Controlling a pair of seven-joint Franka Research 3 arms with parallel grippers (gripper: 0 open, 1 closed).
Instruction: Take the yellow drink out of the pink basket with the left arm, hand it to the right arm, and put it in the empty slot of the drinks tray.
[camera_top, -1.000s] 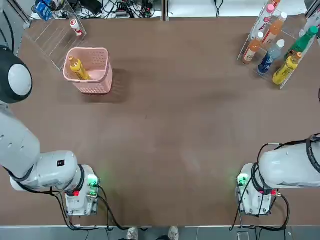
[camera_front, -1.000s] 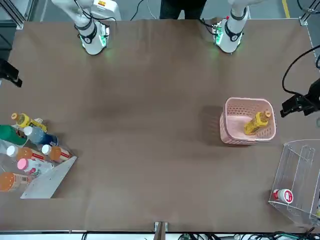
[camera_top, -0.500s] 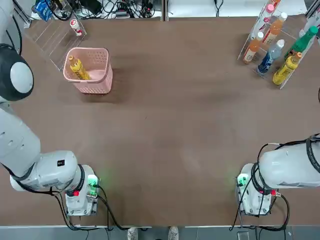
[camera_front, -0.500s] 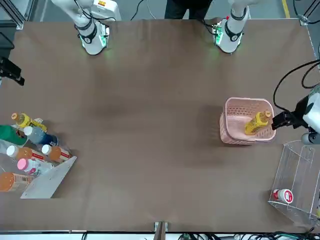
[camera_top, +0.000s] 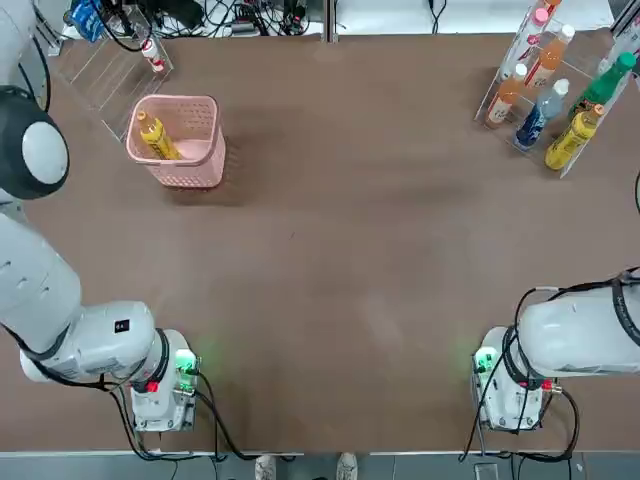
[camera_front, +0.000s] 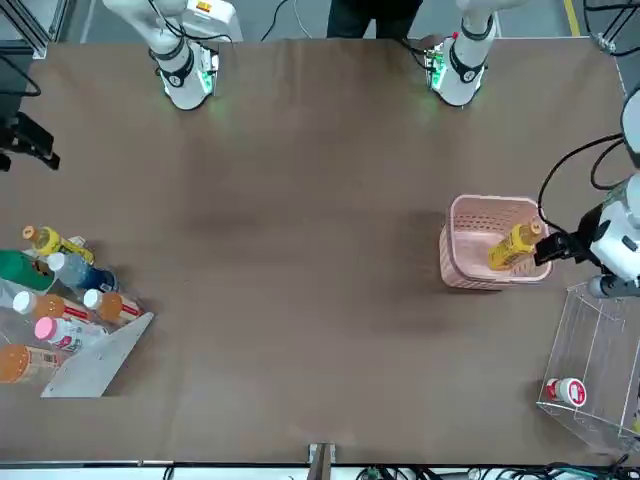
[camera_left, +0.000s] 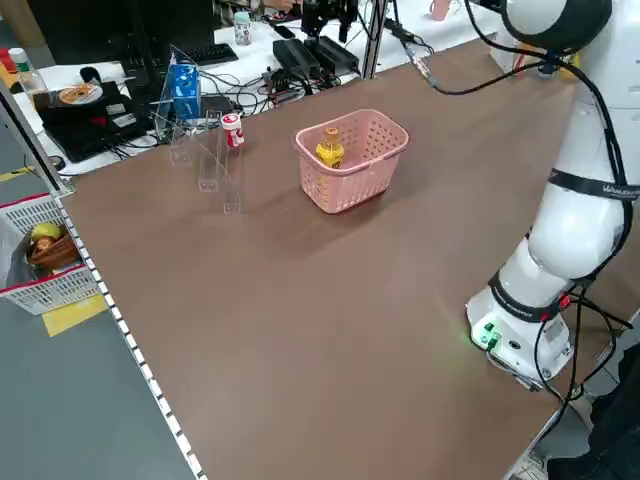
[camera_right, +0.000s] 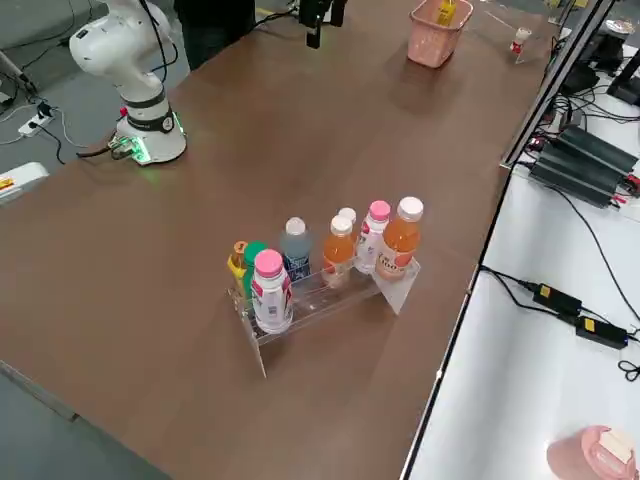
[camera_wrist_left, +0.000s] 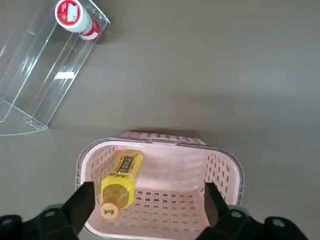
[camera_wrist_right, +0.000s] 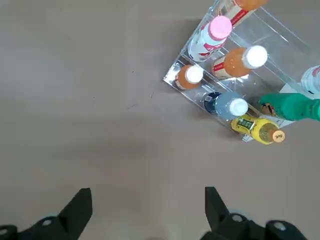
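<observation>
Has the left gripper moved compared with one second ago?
Yes. In the front view the left gripper, open, has come closer to the pink basket, now beside its rim.

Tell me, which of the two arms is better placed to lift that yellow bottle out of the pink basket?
The left. Its open hand hangs right above the pink basket, with the yellow drink leaning inside near one finger. The right hand is open too, but far across the table by the drinks tray.

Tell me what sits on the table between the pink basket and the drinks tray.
Nothing: in the top view only bare brown table stretches from the pink basket to the drinks tray.
</observation>
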